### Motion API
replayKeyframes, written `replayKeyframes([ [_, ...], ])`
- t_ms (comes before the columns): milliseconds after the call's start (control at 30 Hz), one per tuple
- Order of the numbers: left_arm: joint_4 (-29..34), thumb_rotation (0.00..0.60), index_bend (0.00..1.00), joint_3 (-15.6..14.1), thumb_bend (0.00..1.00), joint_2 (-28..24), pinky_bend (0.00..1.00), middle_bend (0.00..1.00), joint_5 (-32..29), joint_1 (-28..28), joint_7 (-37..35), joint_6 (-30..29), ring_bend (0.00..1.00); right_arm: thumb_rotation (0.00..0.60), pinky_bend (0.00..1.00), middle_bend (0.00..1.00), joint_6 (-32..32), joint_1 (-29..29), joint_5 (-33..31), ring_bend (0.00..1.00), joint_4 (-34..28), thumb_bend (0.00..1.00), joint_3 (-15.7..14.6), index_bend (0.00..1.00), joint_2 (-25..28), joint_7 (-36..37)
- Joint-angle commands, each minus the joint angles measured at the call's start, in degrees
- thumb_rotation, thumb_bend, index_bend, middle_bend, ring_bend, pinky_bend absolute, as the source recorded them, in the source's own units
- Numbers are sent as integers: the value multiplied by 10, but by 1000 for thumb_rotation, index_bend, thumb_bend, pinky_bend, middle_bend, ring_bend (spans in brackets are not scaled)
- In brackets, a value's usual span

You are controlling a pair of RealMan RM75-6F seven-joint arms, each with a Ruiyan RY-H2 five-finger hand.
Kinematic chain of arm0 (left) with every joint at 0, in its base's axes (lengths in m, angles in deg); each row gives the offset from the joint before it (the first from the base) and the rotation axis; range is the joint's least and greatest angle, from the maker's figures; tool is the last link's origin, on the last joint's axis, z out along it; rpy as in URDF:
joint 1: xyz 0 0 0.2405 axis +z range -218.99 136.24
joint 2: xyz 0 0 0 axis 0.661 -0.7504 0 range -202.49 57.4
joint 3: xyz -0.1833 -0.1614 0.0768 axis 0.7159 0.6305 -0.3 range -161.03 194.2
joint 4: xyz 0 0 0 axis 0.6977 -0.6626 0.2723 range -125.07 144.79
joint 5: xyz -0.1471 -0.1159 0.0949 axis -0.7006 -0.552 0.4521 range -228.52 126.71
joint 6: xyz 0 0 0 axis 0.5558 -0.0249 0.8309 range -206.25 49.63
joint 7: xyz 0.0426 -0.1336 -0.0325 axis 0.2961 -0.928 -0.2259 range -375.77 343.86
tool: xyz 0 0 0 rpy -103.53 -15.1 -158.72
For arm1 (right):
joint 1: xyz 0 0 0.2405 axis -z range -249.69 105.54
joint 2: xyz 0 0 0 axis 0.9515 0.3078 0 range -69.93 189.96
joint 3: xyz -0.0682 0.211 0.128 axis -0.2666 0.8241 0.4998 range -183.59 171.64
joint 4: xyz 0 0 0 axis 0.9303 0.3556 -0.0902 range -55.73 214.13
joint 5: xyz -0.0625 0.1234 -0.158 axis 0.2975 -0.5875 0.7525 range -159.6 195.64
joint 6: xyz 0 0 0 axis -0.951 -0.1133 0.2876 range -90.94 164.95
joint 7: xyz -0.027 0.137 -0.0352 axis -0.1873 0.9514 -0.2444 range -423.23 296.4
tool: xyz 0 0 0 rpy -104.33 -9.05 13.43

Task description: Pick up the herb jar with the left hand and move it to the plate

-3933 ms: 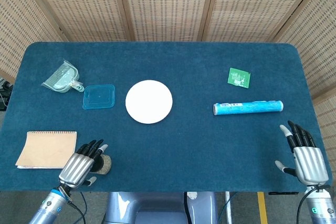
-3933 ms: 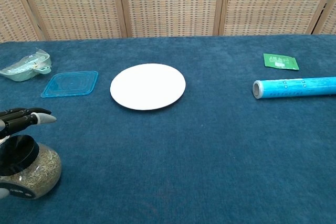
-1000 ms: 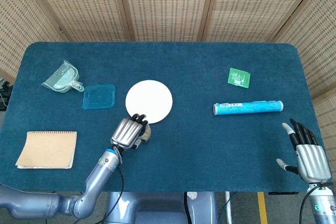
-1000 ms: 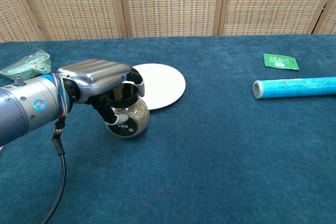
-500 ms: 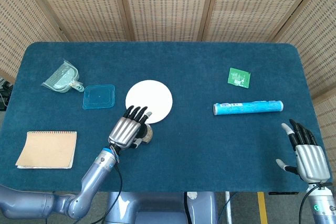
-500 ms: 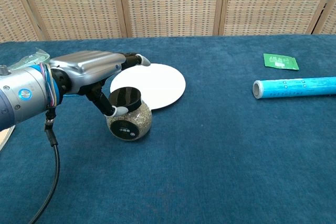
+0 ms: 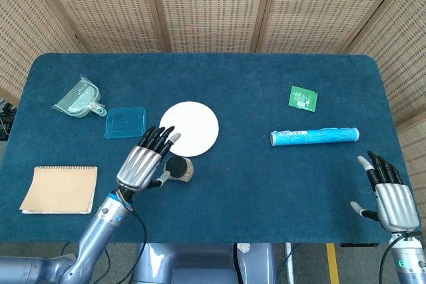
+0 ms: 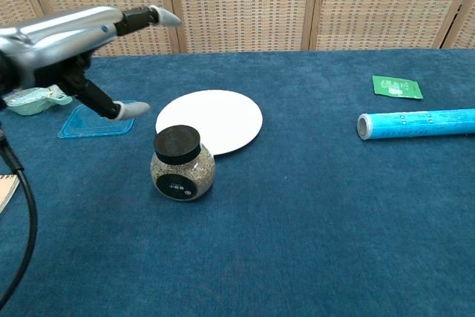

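The herb jar [image 8: 182, 165], round glass with a black lid, stands upright on the blue cloth just in front of the white plate [image 8: 210, 121], not on it; in the head view the jar [image 7: 179, 169] sits below the plate [image 7: 189, 128]. My left hand [image 7: 142, 162] hovers left of the jar with fingers spread, holding nothing; the chest view shows the same hand [image 8: 67, 35] raised at upper left. My right hand [image 7: 388, 193] rests open near the table's front right corner.
A blue lid [image 7: 125, 123] and a clear dustpan [image 7: 80, 98] lie left of the plate. A notebook [image 7: 59, 189] is at front left. A blue tube [image 7: 314, 137] and a green packet [image 7: 303, 97] lie on the right.
My left hand carried the jar from the front left to the plate's front edge, let go of it, and has now drawn back left and upward with fingers spread.
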Motion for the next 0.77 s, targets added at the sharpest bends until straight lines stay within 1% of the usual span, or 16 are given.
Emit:
replayKeyframes([
  [33,25,600,15,-55,317,-58,0,0,76,64,-33,-67,0,600,100,0,-1,0,4,0,-1,31,-2,91,-1,-5],
  [67,25,600,15,-77,317,-71,0,0,95,86,-33,-90,0,600,100,0,-2,1,6,0,-2,31,-3,91,-1,-8],
  [133,20,600,14,-97,316,-82,0,0,118,107,-37,-108,0,600,100,0,-3,1,7,0,-3,30,-4,92,-2,-11],
  [233,-6,600,3,-134,315,-104,0,0,147,155,-29,-150,0,600,100,0,-7,2,12,0,-4,31,-6,92,-4,-18],
  [433,-35,600,0,-168,313,-123,0,0,171,210,-40,-185,0,600,99,0,-14,4,19,0,-5,32,-8,92,-6,-25],
  [600,-67,600,0,-189,302,-138,0,0,167,249,-62,-195,0,600,90,0,-24,6,29,0,-2,30,-8,90,-12,-31],
  [767,-77,600,0,-179,302,-146,0,0,172,260,-82,-196,0,600,88,0,-27,6,37,0,1,31,-11,89,-16,-36],
])
